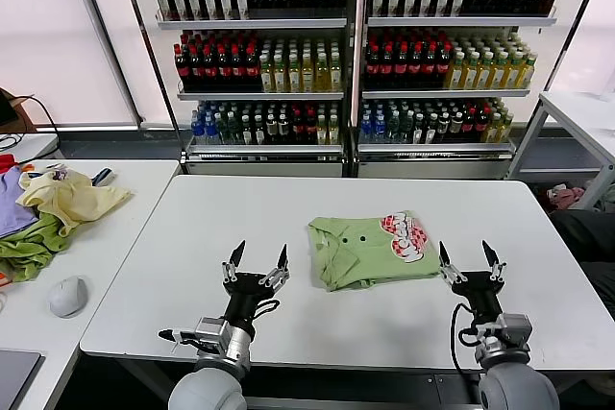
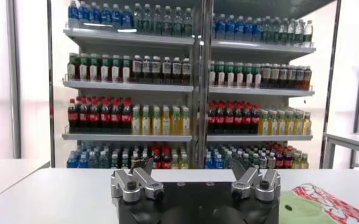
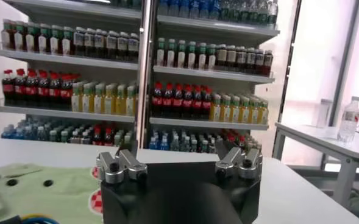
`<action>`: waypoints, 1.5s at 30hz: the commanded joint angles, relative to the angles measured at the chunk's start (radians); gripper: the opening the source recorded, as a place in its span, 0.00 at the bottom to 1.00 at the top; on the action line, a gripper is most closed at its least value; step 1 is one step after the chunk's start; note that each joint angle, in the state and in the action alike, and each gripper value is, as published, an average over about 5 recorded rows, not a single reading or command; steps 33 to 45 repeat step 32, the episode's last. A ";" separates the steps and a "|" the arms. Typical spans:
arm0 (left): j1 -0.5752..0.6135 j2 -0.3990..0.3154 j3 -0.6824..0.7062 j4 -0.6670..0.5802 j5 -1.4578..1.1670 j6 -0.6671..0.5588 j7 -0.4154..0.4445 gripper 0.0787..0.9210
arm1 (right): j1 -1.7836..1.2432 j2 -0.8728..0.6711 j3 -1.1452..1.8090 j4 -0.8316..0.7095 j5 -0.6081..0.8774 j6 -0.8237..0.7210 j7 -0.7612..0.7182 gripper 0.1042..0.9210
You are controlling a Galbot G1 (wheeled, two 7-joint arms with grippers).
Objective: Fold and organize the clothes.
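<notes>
The shirt [image 1: 373, 249] lies folded on the table [image 1: 240, 218]; the left gripper [image 1: 257, 258] at eight o'clock and the right gripper [image 1: 468, 260] at four o'clock are spread empty, so tidying it away likely comes next.

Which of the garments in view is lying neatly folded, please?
The light green shirt with the red print, between both grippers; the others are heaped on the side table.

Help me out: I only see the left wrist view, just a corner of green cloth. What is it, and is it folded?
Observer: It is a light green shirt, folded into a rough rectangle mid-table.
Operator: Where is the right gripper?
Observer: The right gripper sits open beside the shirt's right edge, not touching it.
Operator: And the left?
Observer: The left gripper is open too, above bare table left of the shirt.
Operator: Other clothes?
Observer: A pile of garments lies on the side table to the left.
</notes>
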 commanded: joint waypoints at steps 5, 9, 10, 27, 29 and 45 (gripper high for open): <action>0.070 -0.013 0.003 -0.051 0.040 0.005 0.006 0.88 | -0.165 0.030 0.022 0.134 -0.014 0.082 0.009 0.88; 0.087 -0.012 -0.003 -0.066 0.045 0.006 0.009 0.88 | -0.170 0.037 0.008 0.146 -0.052 0.083 0.004 0.88; 0.090 -0.011 -0.005 -0.068 0.045 0.006 0.009 0.88 | -0.170 0.037 0.005 0.148 -0.060 0.082 0.001 0.88; 0.089 -0.008 -0.014 -0.070 0.052 0.006 0.009 0.88 | -0.143 0.041 -0.003 0.138 -0.090 0.082 0.022 0.88; 0.087 -0.005 -0.014 -0.070 0.052 0.007 0.009 0.88 | -0.139 0.043 -0.004 0.138 -0.089 0.083 0.023 0.88; 0.085 -0.002 -0.014 -0.070 0.052 0.009 0.010 0.88 | -0.136 0.046 -0.005 0.138 -0.088 0.085 0.023 0.88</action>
